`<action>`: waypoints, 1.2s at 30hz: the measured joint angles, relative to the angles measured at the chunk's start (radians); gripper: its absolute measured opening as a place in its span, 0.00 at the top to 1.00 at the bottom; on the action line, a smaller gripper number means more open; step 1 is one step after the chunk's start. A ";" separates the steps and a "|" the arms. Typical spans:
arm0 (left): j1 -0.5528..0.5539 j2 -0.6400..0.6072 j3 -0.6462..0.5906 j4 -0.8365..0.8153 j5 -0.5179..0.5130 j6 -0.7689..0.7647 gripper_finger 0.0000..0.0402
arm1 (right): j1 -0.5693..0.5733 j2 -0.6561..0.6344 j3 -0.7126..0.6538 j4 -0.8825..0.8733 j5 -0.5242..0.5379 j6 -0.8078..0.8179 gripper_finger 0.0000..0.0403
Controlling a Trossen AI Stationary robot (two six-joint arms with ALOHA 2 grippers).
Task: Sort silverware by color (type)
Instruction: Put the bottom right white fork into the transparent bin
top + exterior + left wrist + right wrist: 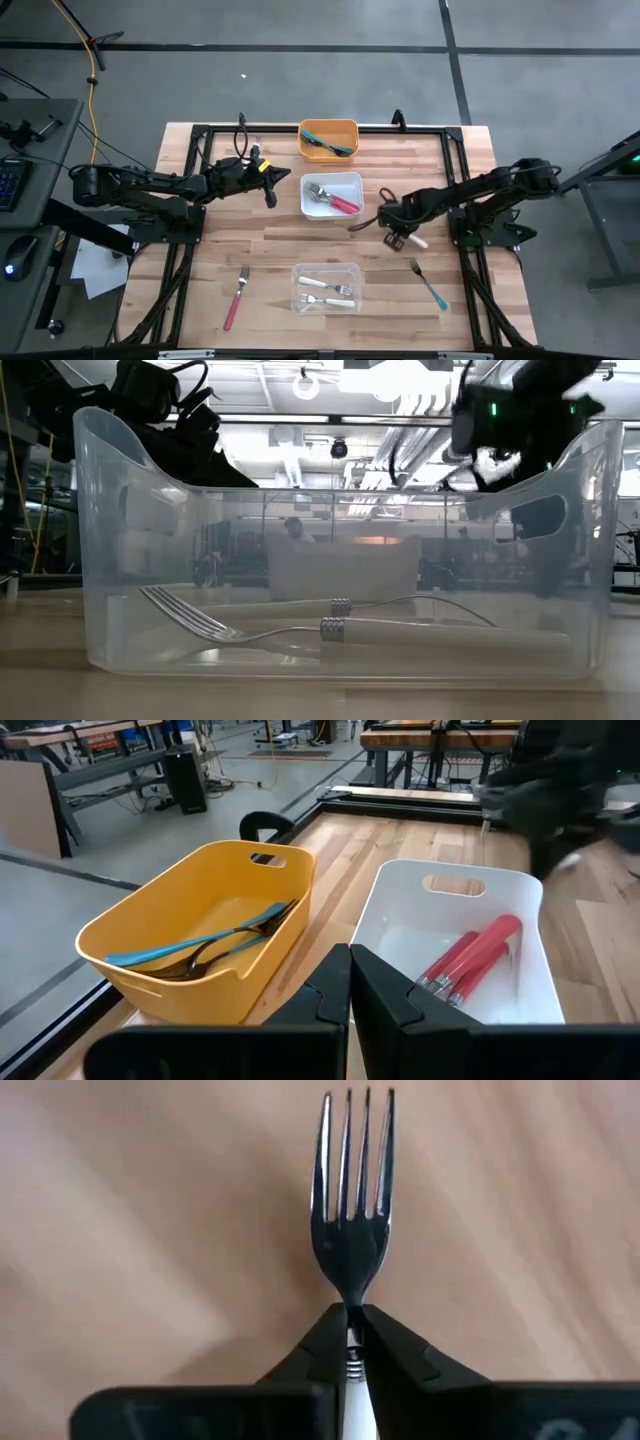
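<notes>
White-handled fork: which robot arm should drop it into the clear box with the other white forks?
The right arm. Its end effector is already shut on the white-handled silver fork, near the clear plastic bin. The left end effector, shut and empty, waits by the orange plastic bin.

Seen from above, two dark jointed arms reach inward over a wooden table (260, 250), one from each side. The left arm stretches level from the table's left edge toward its middle. Its left gripper (270, 192) sits left of the table's centre, fingers (385, 995) pressed fully together with nothing between them. The right arm comes in from the table's right edge, bent at the elbow and angled down toward the table's centre. The right gripper (396, 240) is right of the table's centre, its two fingers (395, 1350) pinched on the neck of a white-handled fork (352, 1210), tines pointing away from the wrist.
</notes>
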 joint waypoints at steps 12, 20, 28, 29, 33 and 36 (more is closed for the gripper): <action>0.000 0.000 0.000 -0.001 0.000 0.000 1.00 | 0.205 -0.003 0.292 -0.127 0.060 0.010 0.97; 0.000 0.000 0.000 0.000 0.000 0.000 1.00 | 0.335 0.069 0.541 -0.022 0.127 -0.014 0.97; 0.000 0.000 0.000 0.000 0.000 0.000 1.00 | 0.381 0.329 0.852 -0.021 0.098 -0.125 0.97; 0.000 0.000 0.000 0.000 0.000 0.000 1.00 | 0.380 0.363 0.888 -0.026 0.091 -0.131 0.97; 0.000 0.000 0.000 0.000 0.000 0.000 1.00 | 0.363 0.482 1.007 -0.093 0.063 -0.149 0.97; 0.000 0.000 0.000 0.000 0.000 0.000 1.00 | 0.346 0.546 1.053 -0.119 0.029 -0.155 0.97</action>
